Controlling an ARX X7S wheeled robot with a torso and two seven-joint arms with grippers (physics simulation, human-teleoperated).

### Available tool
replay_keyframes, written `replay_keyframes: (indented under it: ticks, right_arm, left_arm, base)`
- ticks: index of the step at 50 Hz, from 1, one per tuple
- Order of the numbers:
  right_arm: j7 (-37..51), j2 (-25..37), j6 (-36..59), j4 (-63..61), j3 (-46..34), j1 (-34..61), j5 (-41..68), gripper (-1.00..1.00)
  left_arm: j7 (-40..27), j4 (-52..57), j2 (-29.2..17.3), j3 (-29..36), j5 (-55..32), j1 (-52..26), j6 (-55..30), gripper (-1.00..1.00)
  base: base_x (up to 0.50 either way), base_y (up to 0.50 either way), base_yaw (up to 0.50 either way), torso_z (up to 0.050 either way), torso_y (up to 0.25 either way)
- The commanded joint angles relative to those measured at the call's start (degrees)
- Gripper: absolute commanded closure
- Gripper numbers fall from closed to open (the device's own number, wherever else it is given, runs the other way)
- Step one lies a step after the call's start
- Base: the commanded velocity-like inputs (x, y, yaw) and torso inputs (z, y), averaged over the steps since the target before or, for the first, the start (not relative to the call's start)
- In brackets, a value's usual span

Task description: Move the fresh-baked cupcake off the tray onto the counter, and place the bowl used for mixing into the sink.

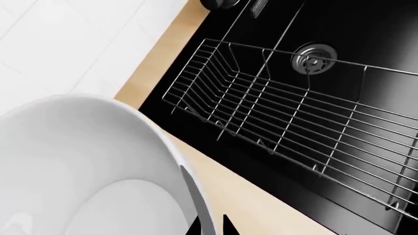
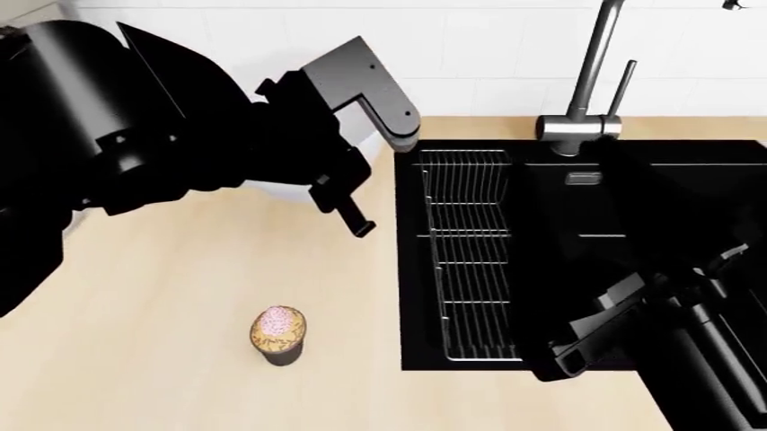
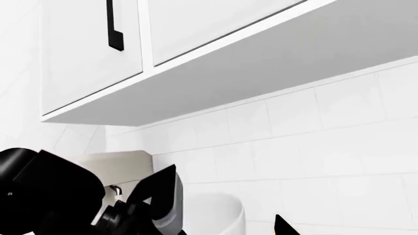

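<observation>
Pale wood counter (image 2: 180, 296) runs along a white tiled wall, and the black sink (image 2: 671, 206) is set into it on the robot's right side. On the bare counter stands the cupcake (image 2: 279, 334), upright and alone; no tray is in view, so this part of the task looks done. What remains is the bowl (image 1: 85, 166). The left wrist view shows its white rim and deep inside very close to the camera, with a dark finger (image 1: 189, 196) lying against the rim, so the left gripper (image 2: 348, 202) seems closed on the bowl's edge. In the head view the big black arm hides the bowl only partly. The bowl is held over the counter just beside the sink's near edge, probably because it is on its way to the basin. A wire rack (image 2: 470, 256) covers the left part of the sink, and the drain (image 1: 313, 58) lies beyond it. The tall steel tap (image 2: 594, 81) stands at the back. The rack and the tap could be in the way, so the bowl perhaps needs to go to the open part of the sink. The right gripper (image 2: 599, 337) hangs over the sink's front, holding nothing; if its jaws are wide or narrow, the pictures do not tell.
</observation>
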Motion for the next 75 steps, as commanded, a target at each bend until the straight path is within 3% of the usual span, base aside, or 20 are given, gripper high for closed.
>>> replay_keyframes:
  ticks: [1,25,75]
  right_arm:
    - [-0.12,0.00,-0.50,0.11,0.13,-0.33,0.05,-1.00]
    - [-0.80,0.05,-1.73,0.47,0.31,-2.29,-0.54,-1.00]
    - [-0.90,0.78,-2.56,-0.25,0.45,-3.70,-1.49,-1.00]
  left_arm:
    - [-0.15,-0.01,0.08,-0.07,1.07,0.04,0.71,1.00]
    - [0.17,-0.21,0.94,0.37,1.65,-1.12,1.00,1.00]
    - [0.30,0.46,0.96,1.15,1.69,0.46,2.34,1.00]
  base:
    - [0.00,-0.13,0.00,0.000,0.000]
    - [0.00,-0.16,0.00,0.000,0.000]
    - [0.00,-0.33,0.00,0.000,0.000]
